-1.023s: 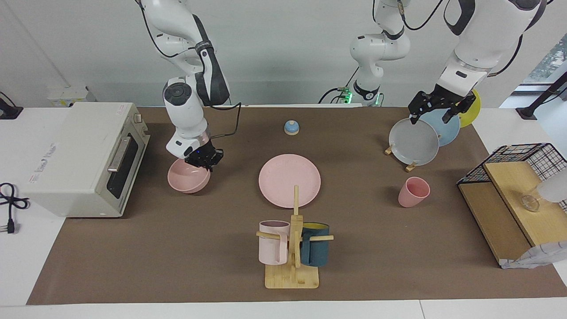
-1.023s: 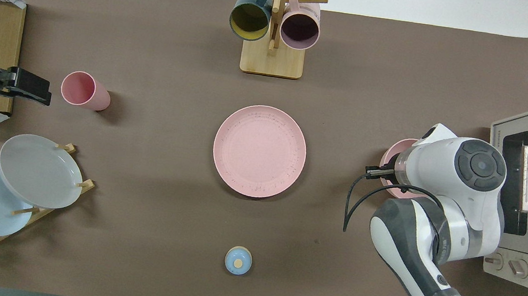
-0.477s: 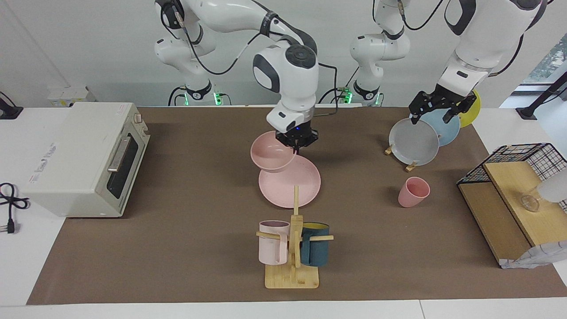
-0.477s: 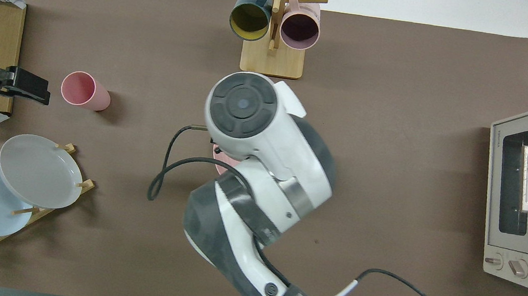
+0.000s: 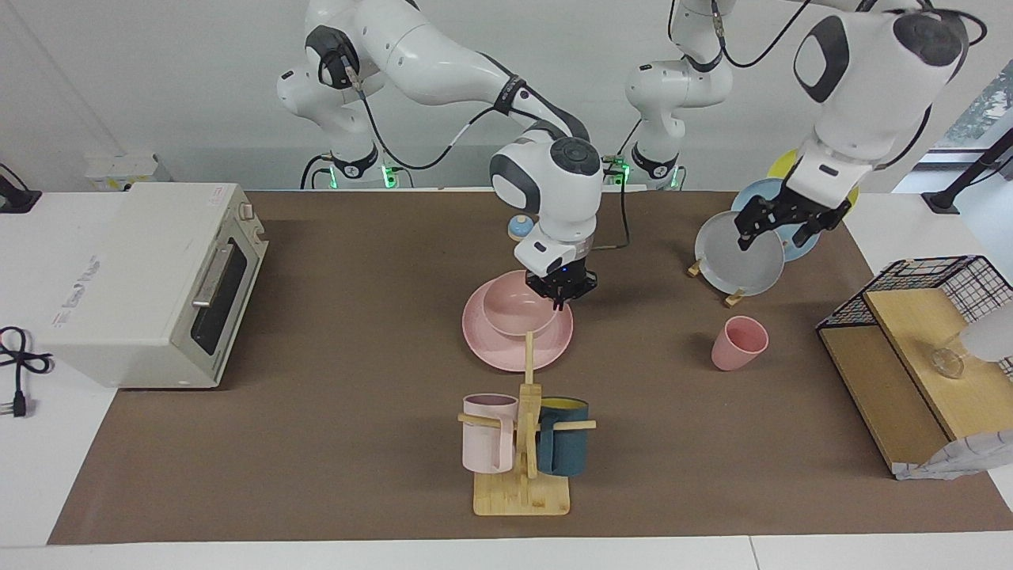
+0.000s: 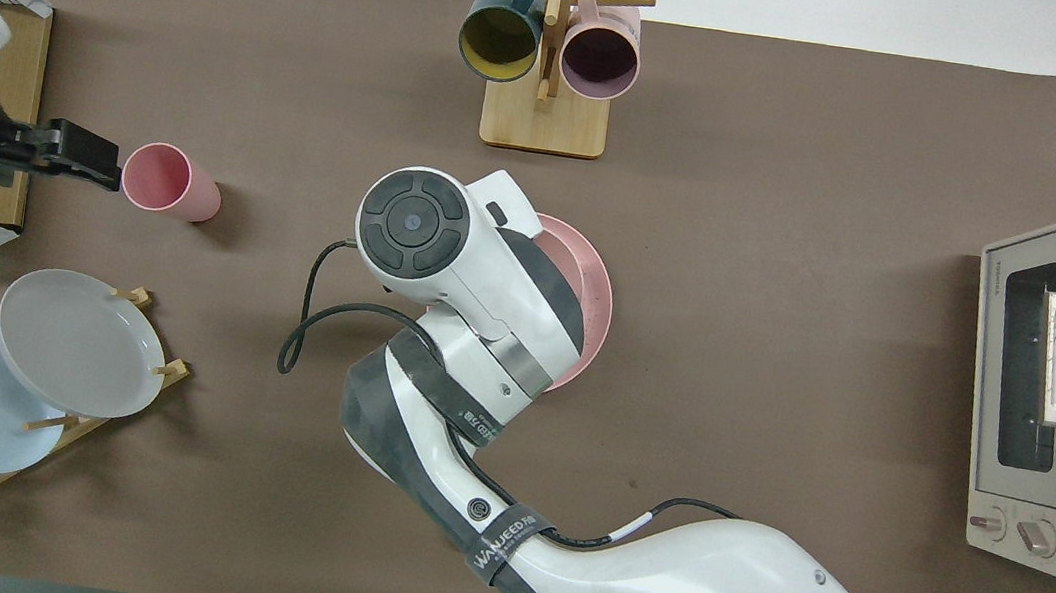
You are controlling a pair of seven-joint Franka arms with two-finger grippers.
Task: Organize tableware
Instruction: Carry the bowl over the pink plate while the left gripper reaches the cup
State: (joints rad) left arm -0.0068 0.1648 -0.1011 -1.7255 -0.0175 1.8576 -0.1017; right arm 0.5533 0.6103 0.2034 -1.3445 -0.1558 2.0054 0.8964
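Observation:
The pink plate (image 5: pixel 481 342) lies mid-table, and the pink bowl (image 5: pixel 514 313) sits on it. My right gripper (image 5: pixel 562 291) is shut on the bowl's rim at the side toward the left arm's end. In the overhead view the right arm covers the bowl and most of the plate (image 6: pixel 593 305). The pink cup (image 5: pixel 737 343) stands upright toward the left arm's end, and it also shows in the overhead view (image 6: pixel 167 182). My left gripper (image 5: pixel 772 231) hangs open and empty in the air. In the overhead view the left gripper (image 6: pixel 105 169) is over the mat just beside the cup.
A rack of grey, blue and yellow plates (image 5: pixel 740 255) stands nearer the robots than the cup. A mug tree (image 5: pixel 524 443) with two mugs stands farther out than the plate. A toaster oven (image 5: pixel 150 277), a small bell (image 5: pixel 518 228) and a wire shelf (image 5: pixel 918 332) are also here.
My right gripper has carried the pink bowl from beside the toaster oven to the pink plate and lowered it onto it. My left gripper has moved lower, closer to the cup.

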